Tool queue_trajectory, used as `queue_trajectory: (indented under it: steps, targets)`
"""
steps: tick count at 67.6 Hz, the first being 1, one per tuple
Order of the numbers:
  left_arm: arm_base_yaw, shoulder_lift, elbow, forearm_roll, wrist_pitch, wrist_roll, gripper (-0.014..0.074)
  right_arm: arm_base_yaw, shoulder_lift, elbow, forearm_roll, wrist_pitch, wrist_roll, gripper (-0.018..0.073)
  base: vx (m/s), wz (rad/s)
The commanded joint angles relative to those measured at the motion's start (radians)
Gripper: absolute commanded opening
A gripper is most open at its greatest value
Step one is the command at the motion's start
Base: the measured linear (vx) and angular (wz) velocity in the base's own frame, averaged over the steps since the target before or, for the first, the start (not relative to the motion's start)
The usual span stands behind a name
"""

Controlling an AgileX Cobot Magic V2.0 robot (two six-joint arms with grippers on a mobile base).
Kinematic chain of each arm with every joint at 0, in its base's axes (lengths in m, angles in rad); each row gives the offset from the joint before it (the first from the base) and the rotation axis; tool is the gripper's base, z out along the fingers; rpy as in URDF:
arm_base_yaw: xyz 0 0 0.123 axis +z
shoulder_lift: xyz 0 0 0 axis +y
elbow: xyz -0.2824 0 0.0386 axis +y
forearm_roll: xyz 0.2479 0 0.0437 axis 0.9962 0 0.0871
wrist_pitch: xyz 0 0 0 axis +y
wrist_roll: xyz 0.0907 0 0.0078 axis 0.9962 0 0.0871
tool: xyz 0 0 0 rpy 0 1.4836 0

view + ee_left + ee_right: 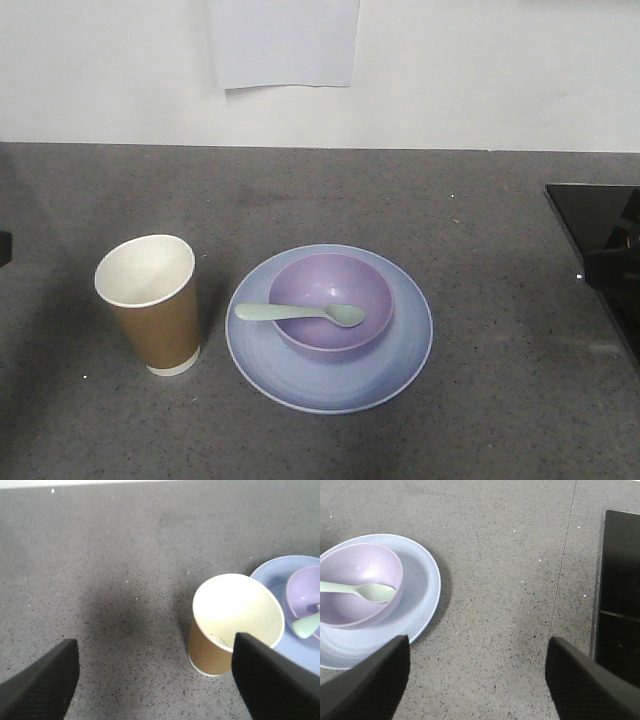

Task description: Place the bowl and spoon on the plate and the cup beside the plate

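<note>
You could see that the lavender bowl (331,303) sat on the pale blue plate (405,350), a little toward its far side, and the mint-green spoon (300,314) lay across the bowl. Its long axis ran left to right in the front view: the oval head rested inside the bowl near the right rim, and the handle reached out over the left rim above the plate. The brown paper cup (152,303) stood upright on the grey worktop (480,220), just beside the left edge of the plate and apart from it by a narrow gap.

From the left gripper (155,680) the cup lay ahead and to the right, close to the right finger and partly behind it in that view; its jaws were spread wide and held nothing. From the right gripper (477,680) the plate with bowl and spoon lay ahead and to the left; its jaws were also wide apart and empty. So your left arm was the nearer one to the cup, your right arm to the plate.

I judged the arrangement complete, so the coming move was probably only a retreat; you should have kept the left finger clear of the cup, which would tip easily.

No brand or writing could be read on any item. The white sheet (285,42) on the wall seemed blank, though it was too pale to be sure.
</note>
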Motion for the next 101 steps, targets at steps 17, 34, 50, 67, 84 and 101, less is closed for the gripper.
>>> queue_trajectory:
  steps: [17, 34, 50, 67, 84, 101]
  targets:
    - [-0.004, -0.27, 0.204, 0.012, -0.159, -0.009, 0.0584, -0.006, -0.191, 0.198, -0.003, -0.191, -0.002, 0.0502, 0.0, 0.0]
    - [-0.004, -0.407, 0.314, 0.012, -0.194, -0.008, 0.0408, -0.006, -0.24, 0.251, -0.002, -0.253, -0.002, 0.033, 0.0, 0.0]
    - [-0.004, -0.42, 0.319, 0.012, -0.199, -0.007, 0.0004, -0.006, -0.24, 0.251, -0.003, -0.259, -0.002, 0.0006, 0.0, 0.0]
    - [-0.004, -0.42, 0.319, 0.011, -0.198, -0.006, -0.0008, -0.006, -0.24, 0.251, 0.012, -0.264, -0.002, -0.0011, 0.0, 0.0]
    - [-0.004, -0.42, 0.319, 0.011, -0.198, -0.006, -0.0007, -0.006, -0.24, 0.251, 0.012, -0.264, -0.002, -0.0011, 0.0, 0.0]
    - [-0.004, -0.42, 0.319, 0.011, -0.198, -0.006, -0.0007, -0.006, -0.24, 0.251, 0.012, -0.264, -0.002, -0.0011, 0.0, 0.0]
